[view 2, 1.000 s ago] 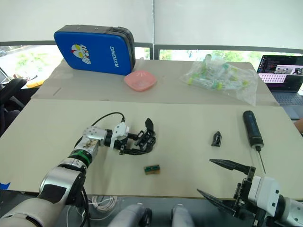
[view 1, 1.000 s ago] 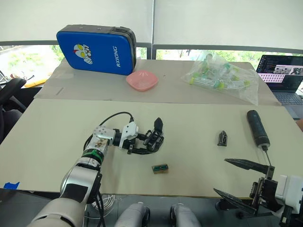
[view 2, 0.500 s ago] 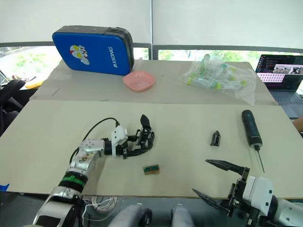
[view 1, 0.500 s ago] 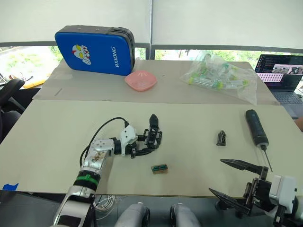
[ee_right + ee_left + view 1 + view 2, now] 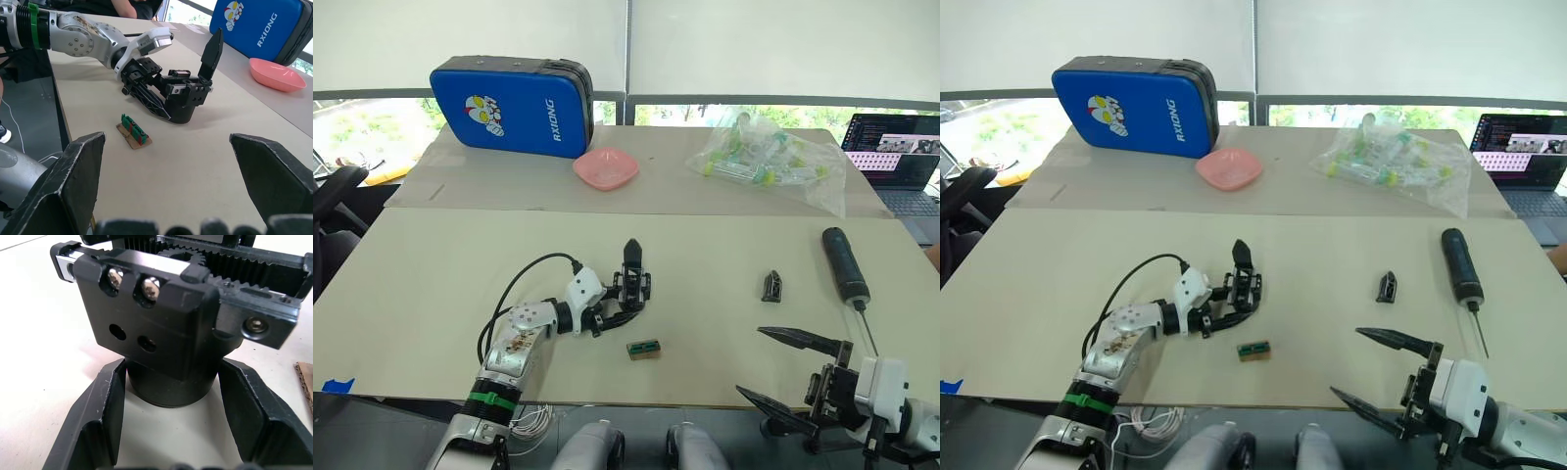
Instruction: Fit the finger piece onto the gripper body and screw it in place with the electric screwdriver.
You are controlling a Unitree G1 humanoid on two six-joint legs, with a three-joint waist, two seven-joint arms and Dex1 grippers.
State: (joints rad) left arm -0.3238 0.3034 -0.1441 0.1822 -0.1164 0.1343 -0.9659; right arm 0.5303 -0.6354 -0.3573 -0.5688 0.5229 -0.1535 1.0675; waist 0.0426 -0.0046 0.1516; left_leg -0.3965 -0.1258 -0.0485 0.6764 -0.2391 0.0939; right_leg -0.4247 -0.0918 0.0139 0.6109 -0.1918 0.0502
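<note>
The gripper body (image 5: 631, 291), a black block with one pointed finger standing up, rests on the tan table (image 5: 431, 274) left of centre. My left gripper (image 5: 615, 313) is shut on its rounded base; in the left wrist view the fingers (image 5: 100, 416) press both sides of the base (image 5: 171, 387). The finger piece (image 5: 772, 285) lies alone right of centre. Further right, the electric screwdriver (image 5: 845, 264) lies with its bit pointing toward the near edge. My right gripper (image 5: 750, 360) hangs open by the near right edge, holding nothing.
A small brown and green block (image 5: 643, 348) lies just near of the gripper body. On the far table are a blue case (image 5: 514, 91), a pink dish (image 5: 606, 166) and a bag of tubes (image 5: 769, 157). A laptop (image 5: 896, 157) sits far right.
My left forearm has swung toward the near edge while keeping its hold, and the gripper body's finger now stands more upright. The right gripper drifted slightly left.
</note>
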